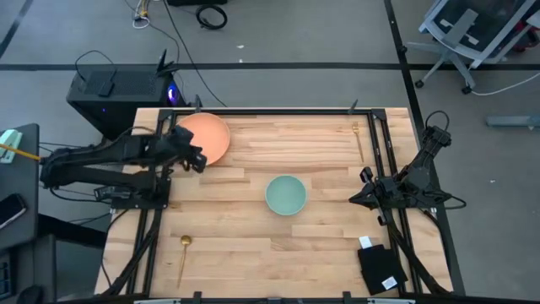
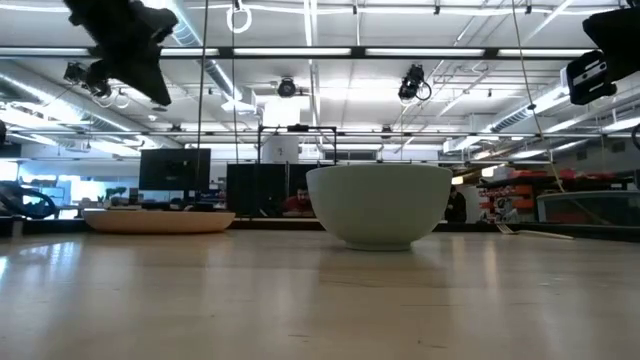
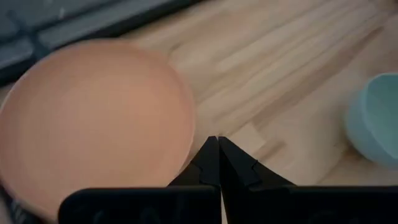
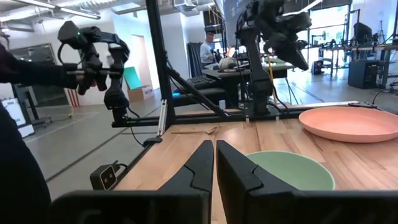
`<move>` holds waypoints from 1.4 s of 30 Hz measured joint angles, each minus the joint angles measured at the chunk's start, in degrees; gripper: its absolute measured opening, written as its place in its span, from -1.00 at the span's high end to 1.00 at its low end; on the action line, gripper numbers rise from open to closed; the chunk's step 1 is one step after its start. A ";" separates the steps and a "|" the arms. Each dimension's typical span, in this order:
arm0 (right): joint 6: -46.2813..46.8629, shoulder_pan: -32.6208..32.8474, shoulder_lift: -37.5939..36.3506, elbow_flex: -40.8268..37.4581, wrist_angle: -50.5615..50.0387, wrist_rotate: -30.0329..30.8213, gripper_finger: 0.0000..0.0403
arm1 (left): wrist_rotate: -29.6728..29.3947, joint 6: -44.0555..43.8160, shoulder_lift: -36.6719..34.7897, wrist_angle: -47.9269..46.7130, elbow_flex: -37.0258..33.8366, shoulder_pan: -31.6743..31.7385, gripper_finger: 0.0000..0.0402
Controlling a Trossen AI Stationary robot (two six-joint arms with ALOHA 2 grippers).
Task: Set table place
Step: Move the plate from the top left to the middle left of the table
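Your left gripper (image 1: 196, 160) hangs in the air at the near edge of the orange plate (image 1: 205, 138), and its two fingers are pressed shut with nothing between them. The plate sits flat at the far left corner of the table (image 1: 253, 245), close to the black rail there. Nearer to you on the left, the gold spoon (image 1: 183, 253) lies by itself on the wood, well apart from the plate. In the middle of the table stands the teal bowl (image 1: 286, 194), upright, with bare wood all around it. Nothing lies between the plate and the bowl. Over on the right, the gold fork (image 1: 358, 140) lies near the far right corner, just beside the black rail. Your right gripper (image 1: 368, 177) waits at the right side of the table, pointing toward the bowl, and its fingers are shut and hold nothing. A black pouch (image 1: 380, 268) with a white tag lies at the near right corner, apart from everything else. Past the table, a person sits at a desk in the room.
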 joint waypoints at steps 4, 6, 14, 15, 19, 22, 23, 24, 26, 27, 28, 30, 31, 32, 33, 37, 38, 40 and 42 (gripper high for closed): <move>1.33 -0.01 0.00 -0.01 0.17 0.01 0.87 | 7.47 -2.86 7.74 -4.62 5.76 6.01 0.98; 2.73 0.00 0.02 -0.02 1.30 0.00 0.87 | 12.83 -3.94 11.14 -4.48 7.70 9.21 0.98; 9.82 -0.01 0.00 -0.01 12.80 6.01 0.89 | 21.83 -3.55 22.74 -4.48 9.64 15.85 0.96; 9.77 -0.04 0.00 0.00 13.78 7.03 0.90 | 21.81 -2.81 23.86 -4.44 9.64 16.25 0.96; 9.20 -0.03 0.02 0.19 14.52 10.22 0.97 | 21.84 -2.12 27.53 -4.05 9.67 17.38 0.96; 8.47 -0.13 0.62 2.20 14.38 15.65 0.97 | 21.86 -1.96 29.95 -2.77 9.67 17.92 0.93; 7.63 -0.28 0.92 3.45 13.38 17.20 0.98 | 21.86 -1.96 30.78 -2.28 9.69 18.04 0.92; 6.84 -0.41 1.42 5.00 11.64 18.11 0.98 | 21.83 -1.96 31.50 -2.00 9.69 18.10 0.91; 6.50 -0.79 2.93 9.03 6.01 19.11 0.98 | 21.83 -1.96 32.88 -0.85 9.69 18.34 0.89; 7.15 -1.02 3.91 11.34 2.57 19.24 0.98 | 21.84 -1.96 33.50 -0.44 9.69 18.34 0.88; 8.16 -1.26 5.01 13.83 -1.05 19.35 0.99 | 21.83 -1.98 34.11 -0.11 9.69 18.34 0.87; 11.17 -1.84 7.54 18.70 -8.33 19.55 0.99 | 21.86 -2.34 35.23 1.10 9.69 18.34 0.85; 13.11 -2.18 8.95 20.97 -11.84 19.59 0.99 | 21.86 -2.61 35.65 1.59 9.69 18.34 0.83; 15.21 -2.49 10.45 23.17 -15.16 19.66 0.99 | 21.86 -2.61 36.16 1.93 9.69 18.34 0.82; 17.21 -2.86 11.94 25.19 -18.16 19.67 0.99 | 21.85 -2.61 36.65 2.25 9.69 18.34 0.79; 23.95 -4.57 18.27 32.17 -27.47 19.61 0.99 | 21.85 -2.61 38.18 2.83 9.69 18.66 0.65; 25.17 -5.07 19.84 33.60 -29.07 19.60 0.99 | 21.77 -2.61 38.51 2.94 9.69 18.72 0.60; 27.23 -6.11 22.89 36.28 -31.62 19.58 1.00 | 21.66 -2.57 39.11 3.57 9.69 18.99 0.49; 29.05 -7.08 25.79 38.64 -33.77 19.56 1.00 | 21.62 -2.57 39.72 4.33 9.69 19.37 0.38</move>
